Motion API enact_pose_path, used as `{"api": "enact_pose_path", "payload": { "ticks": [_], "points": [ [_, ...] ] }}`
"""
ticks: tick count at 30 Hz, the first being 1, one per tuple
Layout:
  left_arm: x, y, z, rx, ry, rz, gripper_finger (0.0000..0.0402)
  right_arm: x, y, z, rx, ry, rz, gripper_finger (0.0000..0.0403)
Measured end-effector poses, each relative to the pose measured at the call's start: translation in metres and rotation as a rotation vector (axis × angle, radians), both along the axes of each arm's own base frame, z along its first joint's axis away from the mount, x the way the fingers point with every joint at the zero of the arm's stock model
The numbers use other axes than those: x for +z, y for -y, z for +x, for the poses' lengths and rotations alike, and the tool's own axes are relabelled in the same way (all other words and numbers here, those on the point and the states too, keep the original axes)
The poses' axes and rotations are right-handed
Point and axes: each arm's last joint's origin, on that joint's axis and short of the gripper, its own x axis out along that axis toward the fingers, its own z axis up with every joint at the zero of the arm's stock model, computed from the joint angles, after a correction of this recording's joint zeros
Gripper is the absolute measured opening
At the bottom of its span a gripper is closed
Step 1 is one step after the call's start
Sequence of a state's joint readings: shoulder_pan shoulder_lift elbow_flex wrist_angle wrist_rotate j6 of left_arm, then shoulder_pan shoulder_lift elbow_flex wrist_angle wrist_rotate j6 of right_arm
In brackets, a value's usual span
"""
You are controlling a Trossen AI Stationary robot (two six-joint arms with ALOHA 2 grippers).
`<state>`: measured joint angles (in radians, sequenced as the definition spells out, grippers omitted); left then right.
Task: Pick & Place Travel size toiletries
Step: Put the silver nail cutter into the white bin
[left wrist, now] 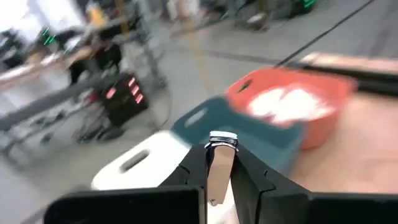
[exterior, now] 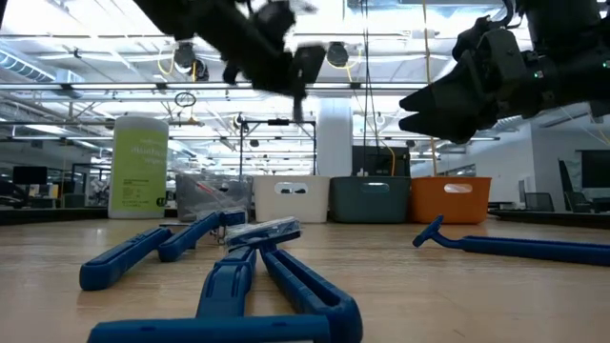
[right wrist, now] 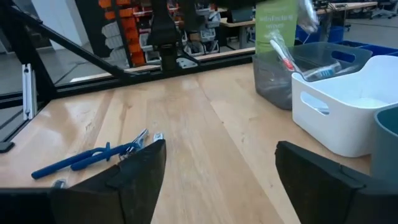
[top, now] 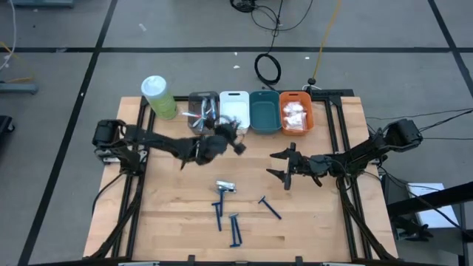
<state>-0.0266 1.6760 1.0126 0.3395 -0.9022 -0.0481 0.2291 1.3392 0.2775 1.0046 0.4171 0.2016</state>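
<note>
My left gripper [top: 236,144] hangs above the table just in front of the white bin [top: 234,107], shut on a slim silvery stick [left wrist: 219,163]. My right gripper [top: 283,167] hovers open over the table's middle, touching nothing; its wrist view [right wrist: 221,165] looks toward the bins. Several dark blue razors [top: 228,218] lie flat on the wood near the front, one more [top: 270,207] to their right, and a silvery piece [top: 225,186] behind them. White pouches [top: 295,112] fill the orange bin. My left gripper pinches the silvery stick between its two fingers [left wrist: 246,177]. The stick's capped end [left wrist: 222,138] pokes out past the fingertips, and it lies along the fingers. It is lifted clear of the table.
Grey bin [top: 203,109] with sticks inside, white bin, teal bin [top: 264,111] and orange bin [top: 296,125] stand in a row at the far edge. A pale-green cylinder [top: 159,97] stands left of them. Bare wood lies between the grippers and the razors.
</note>
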Motion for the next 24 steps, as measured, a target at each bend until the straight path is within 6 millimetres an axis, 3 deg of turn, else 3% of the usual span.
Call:
{"api": "enact_pose_path", "payload": {
  "ticks": [7,11,14,24],
  "points": [
    [-0.025,-0.072,-0.006,0.012,0.042,-0.316,0.0026,0.000,0.000,0.000,0.001,-0.002,0.009,0.0277],
    [-0.031,-0.100,-0.012,-0.018,0.115,-0.495,0.0026,-0.001,0.000,0.000,0.000,-0.004,0.013,0.0276],
    [-0.032,-0.109,-0.015,-0.031,0.126,-0.560,0.0036,-0.001,0.000,0.000,0.000,-0.005,0.013,0.0276],
    [-0.032,-0.115,-0.017,-0.022,0.123,-0.551,0.0167,-0.001,0.000,0.000,0.001,-0.005,0.013,0.0275]
  ]
}}
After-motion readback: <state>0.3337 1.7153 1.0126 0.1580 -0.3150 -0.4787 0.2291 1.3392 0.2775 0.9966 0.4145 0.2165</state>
